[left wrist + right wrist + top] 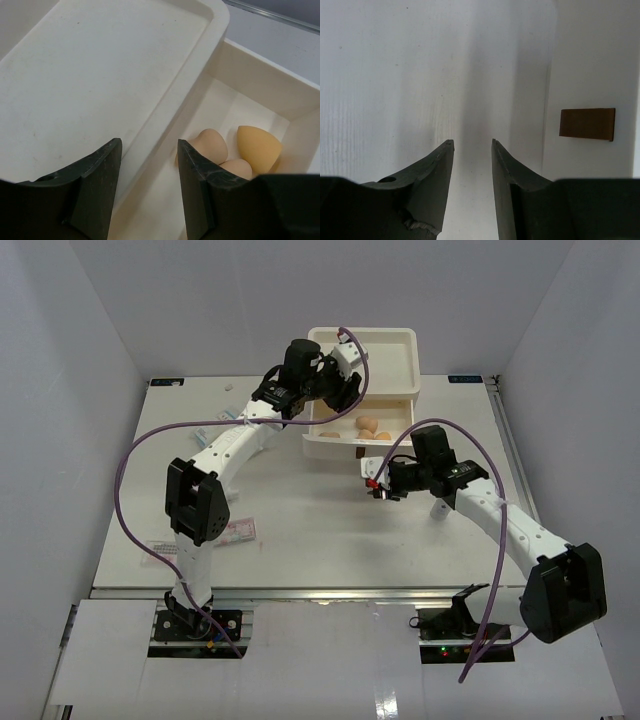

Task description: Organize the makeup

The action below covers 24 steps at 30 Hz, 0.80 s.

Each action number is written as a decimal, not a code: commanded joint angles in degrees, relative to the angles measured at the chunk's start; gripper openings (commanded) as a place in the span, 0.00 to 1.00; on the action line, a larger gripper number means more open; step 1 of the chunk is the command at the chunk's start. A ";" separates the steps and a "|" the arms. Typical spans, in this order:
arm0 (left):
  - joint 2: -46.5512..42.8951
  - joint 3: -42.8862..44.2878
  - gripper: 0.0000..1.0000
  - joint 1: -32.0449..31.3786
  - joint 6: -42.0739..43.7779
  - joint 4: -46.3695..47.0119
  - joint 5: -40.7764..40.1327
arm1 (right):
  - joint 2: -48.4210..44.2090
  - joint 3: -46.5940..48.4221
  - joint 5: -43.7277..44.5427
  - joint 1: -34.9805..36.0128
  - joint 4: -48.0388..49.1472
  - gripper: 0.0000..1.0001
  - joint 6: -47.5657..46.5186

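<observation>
At least four tan egg-shaped sponges (212, 145) lie in the pulled-out drawer (395, 410) of the white box; they also show in the top view as sponges (367, 424). My left gripper (150, 142) hovers open and empty over the edge between the box's top tray (100, 75) and the drawer, at the left gripper (345, 390). My right gripper (472, 142) stands slightly open with nothing between its fingers, just in front of the drawer, at the right gripper (372, 485). A pink-labelled tube (236, 530) and clear packets (222, 416) lie on the table's left side.
The drawer's brown handle (586, 124) is to the right of my right fingers, also seen as the handle (357, 451). Another small item (160, 546) lies by the left arm's base. Purple cables loop over both arms. Grey walls close in the table (320, 540).
</observation>
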 commanded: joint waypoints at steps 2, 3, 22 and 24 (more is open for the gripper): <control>0.23 0.75 0.50 -0.04 3.40 -3.73 2.03 | 2.66 3.96 2.90 0.60 3.13 0.43 -0.88; 0.37 0.61 0.43 -0.04 3.77 -3.91 1.89 | 3.11 4.23 3.35 0.74 3.53 0.43 -0.92; 0.42 -2.19 0.25 0.04 5.79 -6.94 4.93 | 10.65 11.69 21.39 0.99 26.44 0.33 8.36; 0.61 -2.30 0.25 0.04 5.54 -7.07 5.60 | 11.10 11.70 22.73 0.95 28.40 0.33 8.73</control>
